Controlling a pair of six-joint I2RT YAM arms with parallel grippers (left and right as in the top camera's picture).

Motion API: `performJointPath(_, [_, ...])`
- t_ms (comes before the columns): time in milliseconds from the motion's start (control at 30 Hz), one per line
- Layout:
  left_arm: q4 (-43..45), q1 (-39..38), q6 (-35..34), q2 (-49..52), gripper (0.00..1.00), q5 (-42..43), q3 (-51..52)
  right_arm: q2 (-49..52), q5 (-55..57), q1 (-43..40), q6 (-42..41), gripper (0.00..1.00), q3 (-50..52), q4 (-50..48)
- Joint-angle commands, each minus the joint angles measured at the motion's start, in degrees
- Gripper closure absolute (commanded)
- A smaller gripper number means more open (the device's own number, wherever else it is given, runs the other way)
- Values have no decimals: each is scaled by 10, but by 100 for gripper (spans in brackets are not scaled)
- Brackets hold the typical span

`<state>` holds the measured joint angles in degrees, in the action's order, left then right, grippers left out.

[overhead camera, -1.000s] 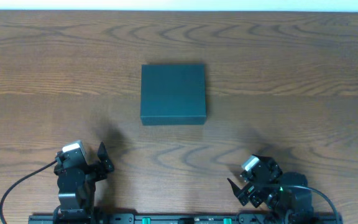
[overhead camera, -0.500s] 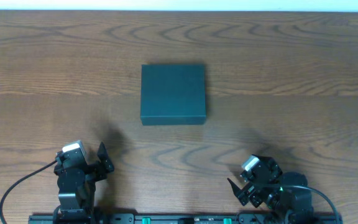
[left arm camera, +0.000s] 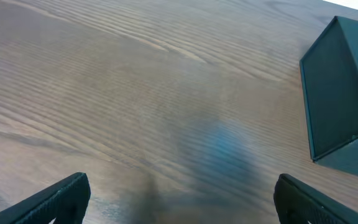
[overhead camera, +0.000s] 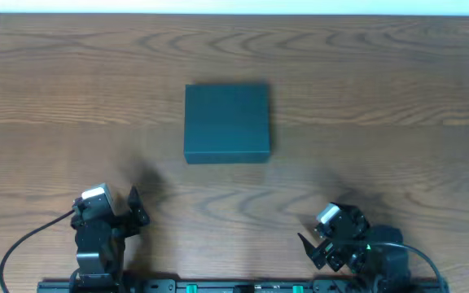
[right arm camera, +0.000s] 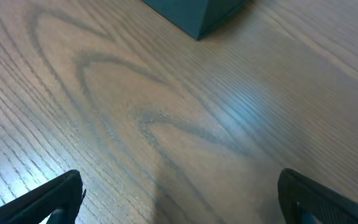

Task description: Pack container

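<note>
The container sits centred, table open along all edges; left gripper at seven o'clock, right gripper at five, both spread.

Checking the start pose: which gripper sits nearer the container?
The left gripper: it sits farther up the table, toward the container, than the right gripper.
</note>
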<state>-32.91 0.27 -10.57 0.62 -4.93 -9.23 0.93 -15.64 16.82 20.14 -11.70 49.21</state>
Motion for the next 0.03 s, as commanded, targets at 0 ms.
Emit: performJointPath(0, [2,2,-6,-4,5,-8,6,-6,-7,1,5,1,5,0])
